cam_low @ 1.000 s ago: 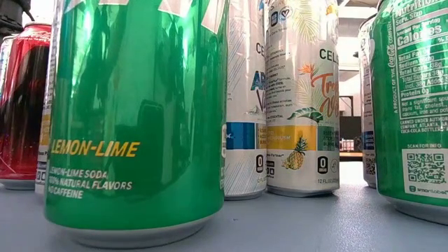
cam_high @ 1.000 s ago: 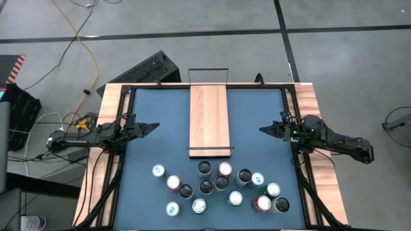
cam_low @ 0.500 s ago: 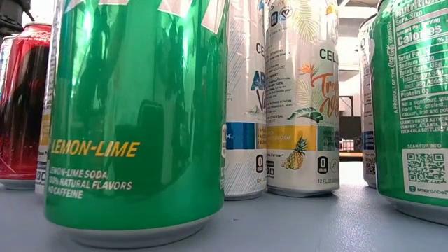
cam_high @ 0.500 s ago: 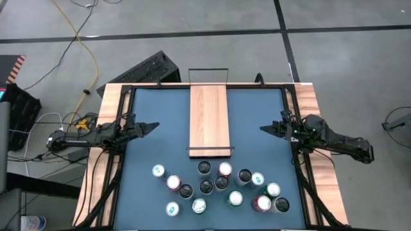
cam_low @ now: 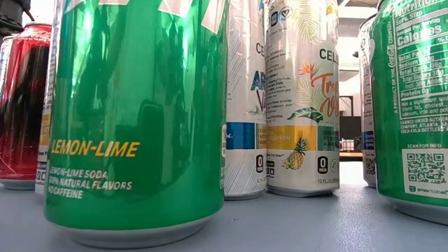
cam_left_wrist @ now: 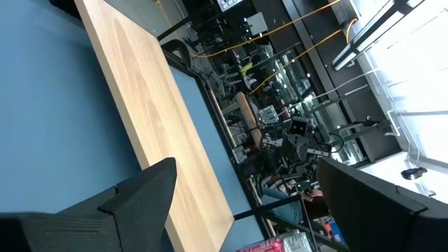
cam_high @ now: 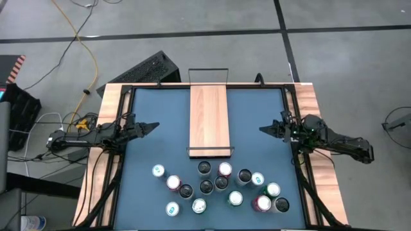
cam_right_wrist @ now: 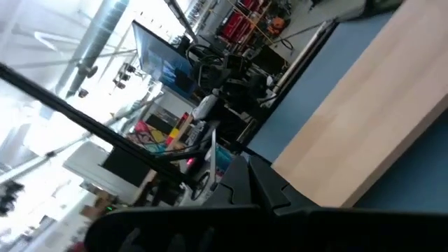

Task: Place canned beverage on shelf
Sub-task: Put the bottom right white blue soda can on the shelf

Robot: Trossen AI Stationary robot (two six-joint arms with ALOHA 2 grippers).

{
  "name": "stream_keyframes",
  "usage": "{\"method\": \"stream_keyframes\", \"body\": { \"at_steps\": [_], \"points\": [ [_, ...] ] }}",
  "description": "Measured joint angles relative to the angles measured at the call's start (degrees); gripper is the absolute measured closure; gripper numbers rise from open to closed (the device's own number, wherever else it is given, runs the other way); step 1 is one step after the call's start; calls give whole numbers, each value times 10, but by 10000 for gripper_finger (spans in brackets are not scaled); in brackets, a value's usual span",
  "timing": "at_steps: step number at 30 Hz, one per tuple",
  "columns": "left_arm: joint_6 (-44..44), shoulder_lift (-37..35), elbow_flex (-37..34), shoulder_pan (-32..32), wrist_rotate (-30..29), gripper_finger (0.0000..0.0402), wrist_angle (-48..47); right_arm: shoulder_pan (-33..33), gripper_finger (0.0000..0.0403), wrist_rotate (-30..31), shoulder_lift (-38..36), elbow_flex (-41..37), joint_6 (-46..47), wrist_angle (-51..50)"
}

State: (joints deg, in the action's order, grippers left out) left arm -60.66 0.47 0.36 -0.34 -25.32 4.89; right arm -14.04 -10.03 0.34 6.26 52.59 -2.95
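The shelf (cam_high: 209,119), a long pale wood plank with a black wire rail at each short end, lies flat on the blue table (cam_high: 157,96), running from its far edge to its middle. Several cans (cam_high: 218,186) stand upright in a cluster near the near edge. The low view shows them close up: a green lemon-lime can (cam_low: 133,119), a red can (cam_low: 21,105) and white cans (cam_low: 301,98). My left gripper (cam_high: 153,127) hovers open at the table's left side, pointing at the shelf (cam_left_wrist: 154,119). My right gripper (cam_high: 264,129) hovers shut at the right side, facing the shelf (cam_right_wrist: 378,119).
Pale wooden strips (cam_high: 112,102) edge the table on the left and right. A black keyboard-like object (cam_high: 144,69) lies on the floor beyond the far left corner. Bare blue table lies between each gripper and the shelf.
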Motion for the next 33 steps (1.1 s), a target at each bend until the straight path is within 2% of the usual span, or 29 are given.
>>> {"method": "stream_keyframes", "body": {
  "at_steps": [3,11,17,24,28,33],
  "points": [
    [0,0,0,0,0,70,0,0,403,27,0,0,-22,2],
    [-3,0,0,0,0,70,0,1,403,20,0,0,-1,9],
    [-3,0,0,0,0,70,0,1,403,-20,0,1,-34,115],
    [-22,0,0,0,9,70,2,1,401,-4,0,51,-85,80],
    [-29,0,0,0,31,70,43,1,375,3,0,84,-145,70],
    [38,0,10,0,41,70,146,1,312,41,14,120,-198,43]
  ]
}}
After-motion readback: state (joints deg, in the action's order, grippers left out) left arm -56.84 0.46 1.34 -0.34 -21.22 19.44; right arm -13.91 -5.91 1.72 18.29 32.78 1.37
